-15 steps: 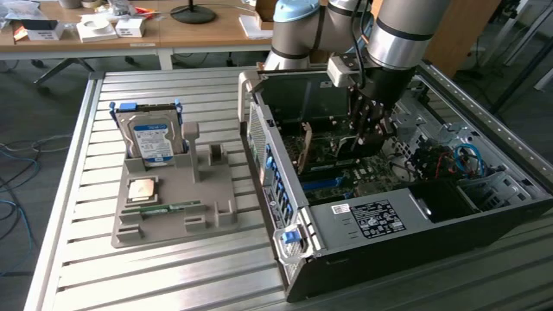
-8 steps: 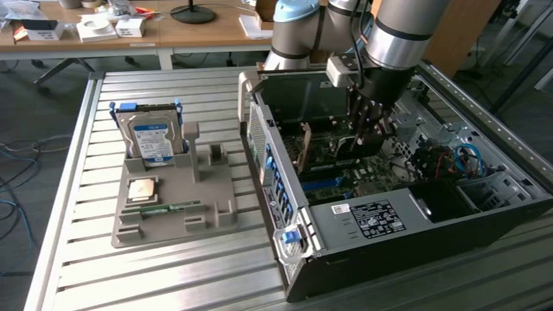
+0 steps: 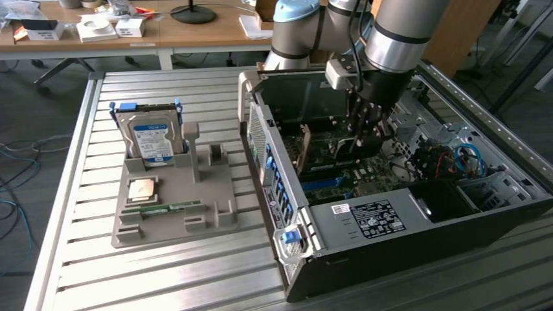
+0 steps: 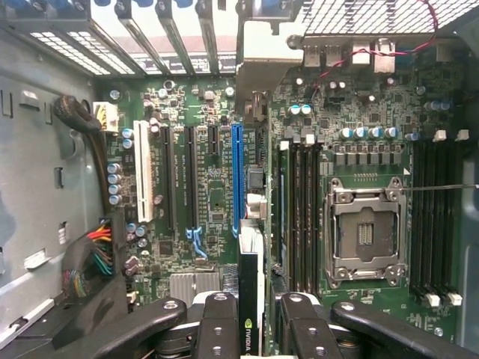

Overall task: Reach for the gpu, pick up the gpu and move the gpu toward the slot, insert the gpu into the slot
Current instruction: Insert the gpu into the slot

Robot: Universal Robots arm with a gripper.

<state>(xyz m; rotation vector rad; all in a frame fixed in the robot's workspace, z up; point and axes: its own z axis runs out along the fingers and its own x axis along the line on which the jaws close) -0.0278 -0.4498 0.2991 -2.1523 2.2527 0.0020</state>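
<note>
My gripper (image 4: 251, 329) is shut on the gpu (image 4: 249, 299), a dark card seen edge-on with a green logo between the black fingers (image 4: 217, 329). Its silver end bracket (image 4: 258, 75) reaches toward the case's rear grille. The card hangs over the green motherboard (image 4: 217, 187), running parallel to the connector strips and just beside a blue one (image 4: 236, 179). The slot is that long blue strip. In the exterior view the gripper (image 3: 363, 129) is lowered inside the open computer case (image 3: 363, 214), above the motherboard (image 3: 341, 172).
A square silver CPU socket (image 4: 367, 232), black memory slots (image 4: 303, 209) and a cable bundle (image 4: 90, 258) flank the card. On the slatted table, a grey fixture (image 3: 186, 194) carries a hard drive (image 3: 154, 137), a CPU chip (image 3: 142, 189) and a memory stick (image 3: 164, 208).
</note>
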